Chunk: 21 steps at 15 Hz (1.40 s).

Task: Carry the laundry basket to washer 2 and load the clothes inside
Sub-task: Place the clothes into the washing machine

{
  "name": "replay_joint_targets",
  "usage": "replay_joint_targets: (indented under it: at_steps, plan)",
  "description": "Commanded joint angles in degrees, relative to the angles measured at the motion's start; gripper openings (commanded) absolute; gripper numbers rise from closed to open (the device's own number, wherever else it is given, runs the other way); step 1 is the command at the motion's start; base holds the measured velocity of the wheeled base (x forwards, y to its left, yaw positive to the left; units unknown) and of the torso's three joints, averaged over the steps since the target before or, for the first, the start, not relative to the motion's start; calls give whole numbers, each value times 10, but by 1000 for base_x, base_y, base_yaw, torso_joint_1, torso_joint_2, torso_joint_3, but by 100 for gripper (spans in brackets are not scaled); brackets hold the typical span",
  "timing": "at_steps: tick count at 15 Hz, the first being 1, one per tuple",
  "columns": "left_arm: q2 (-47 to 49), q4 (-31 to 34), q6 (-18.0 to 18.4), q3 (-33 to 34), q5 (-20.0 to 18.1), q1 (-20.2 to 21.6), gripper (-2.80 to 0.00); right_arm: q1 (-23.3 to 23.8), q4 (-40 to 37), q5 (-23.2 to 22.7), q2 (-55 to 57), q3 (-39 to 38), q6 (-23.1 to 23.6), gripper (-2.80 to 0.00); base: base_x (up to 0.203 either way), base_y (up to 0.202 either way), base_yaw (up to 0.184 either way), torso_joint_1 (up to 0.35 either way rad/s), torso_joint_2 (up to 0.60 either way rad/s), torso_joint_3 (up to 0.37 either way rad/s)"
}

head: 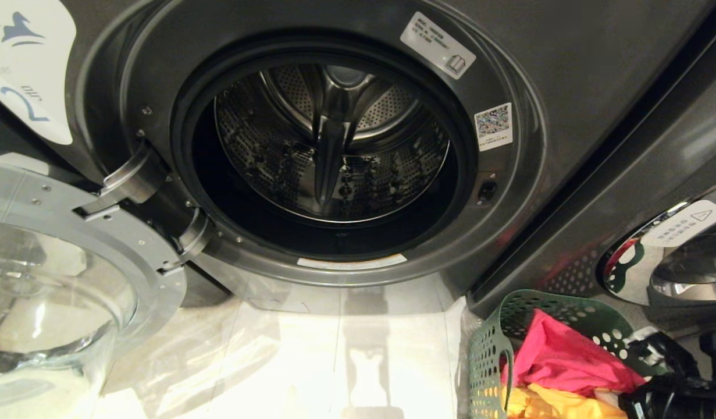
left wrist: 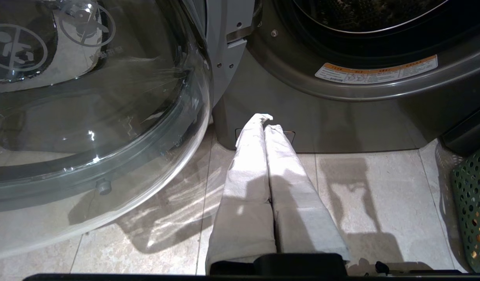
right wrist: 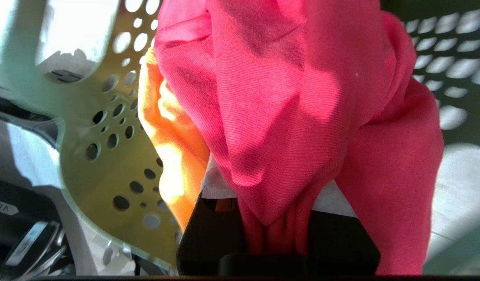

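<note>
Washer 2 (head: 567,52) filling most of the head view, door (head: 55,279) swung open to the left and cut off by the frame, drum (head: 334,139) bare, the label's numeral only half readable at the upper left corner. Laundry basket (head: 491,349) on the floor at the washer's lower right, partly out of frame, with pink garment (head: 561,355) heaped over yellow garment (head: 561,404). Right gripper (right wrist: 277,230) clamped on pink cloth that hides its fingertips; left gripper (left wrist: 265,121) pressed together, empty, low before the washer's base.
</note>
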<state>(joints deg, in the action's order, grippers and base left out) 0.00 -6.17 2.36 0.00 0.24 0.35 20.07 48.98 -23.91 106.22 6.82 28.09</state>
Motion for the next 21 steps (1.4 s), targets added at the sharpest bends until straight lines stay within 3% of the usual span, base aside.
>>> replay_joint_targets:
  at_steps: [1,8,13,15,19,21]
  plan:
    - [0,-1,0,23,0,0,-280,0,-4,3,-108,-36,2,-280,0,0,0,0,0,0]
    - [0,-1,0,23,0,0,-280,1,-107,45,-393,-58,-1,-280,0,0,0,0,0,0]
    - [0,-1,0,23,0,0,-280,-1,-133,90,-517,-38,-67,-280,0,0,0,0,0,0]
    - [0,-1,0,23,0,0,-280,-4,-224,92,-567,10,-87,-280,0,0,0,0,0,0]
    - [0,-1,0,23,0,0,-280,-49,-499,93,-650,124,-142,-280,0,0,0,0,0,0]
    - [0,-1,0,23,0,0,-280,-67,-510,94,-656,130,-148,-280,0,0,0,0,0,0]
